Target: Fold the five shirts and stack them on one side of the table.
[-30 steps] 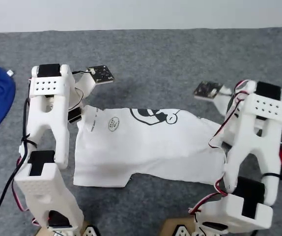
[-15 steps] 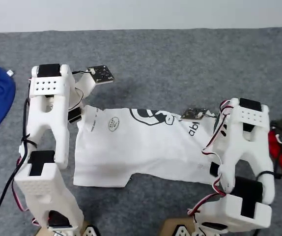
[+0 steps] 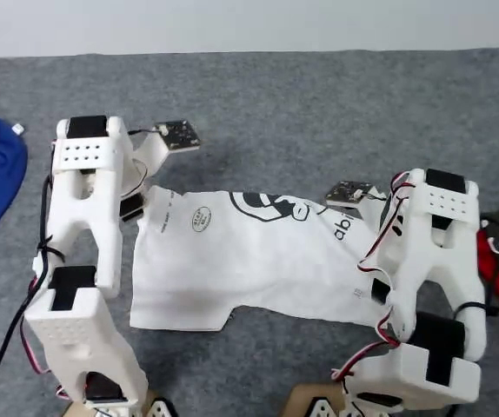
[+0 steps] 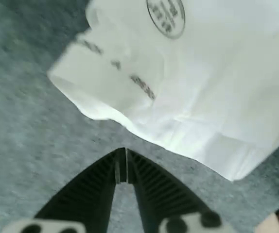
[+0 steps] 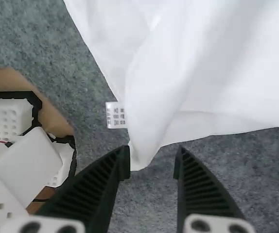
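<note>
The white shirt (image 3: 258, 261) lies spread on the grey table (image 3: 319, 113) between the two arms. It shows a round printed stamp (image 3: 200, 219), a black graphic (image 3: 271, 207) with lettering too small to read, and a small sewn care tag (image 5: 115, 115) at its hem whose print is illegible. The left gripper (image 4: 121, 167) has its jaws pressed together on nothing, over bare table just beside the shirt's edge near the stamp, while the right gripper (image 5: 151, 165) stands parted, a corner of the hem reaching into the gap unpinched.

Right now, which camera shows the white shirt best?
The high view: the white shirt lies there nearly whole, outline and black print visible. The left wrist view catches one corner with the round label; the right wrist view catches an edge with a small tag.
</note>
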Motion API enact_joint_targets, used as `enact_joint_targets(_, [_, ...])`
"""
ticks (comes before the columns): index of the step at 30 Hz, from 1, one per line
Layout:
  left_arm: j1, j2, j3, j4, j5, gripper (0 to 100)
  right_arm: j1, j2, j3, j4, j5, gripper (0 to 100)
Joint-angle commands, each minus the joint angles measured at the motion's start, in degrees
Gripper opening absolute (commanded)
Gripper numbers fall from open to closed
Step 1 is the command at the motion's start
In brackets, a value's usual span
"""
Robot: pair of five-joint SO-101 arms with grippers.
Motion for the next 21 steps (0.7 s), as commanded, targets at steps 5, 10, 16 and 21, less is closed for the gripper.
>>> enact_joint_targets(5, [-2.11,-19.60,20.35,1.76,-9.14,11,-0.75,-0.31,-0.44,-2.24,-0.53,16.2])
enact_joint_targets(10, [0.53,-26.37,31.43,1.49,-12.31,13,-0.75,-0.31,2.99,-5.76,-0.53,16.2])
enact_joint_targets(16, [4.48,-21.89,34.51,-1.76,-12.04,13,-0.75,-0.31,5.19,-7.96,-0.53,16.2])
enact_joint_targets(21, [8.18,-19.34,34.15,-2.46,-12.04,13,-0.66,-0.75,6.24,-7.78,-0.53,16.2])
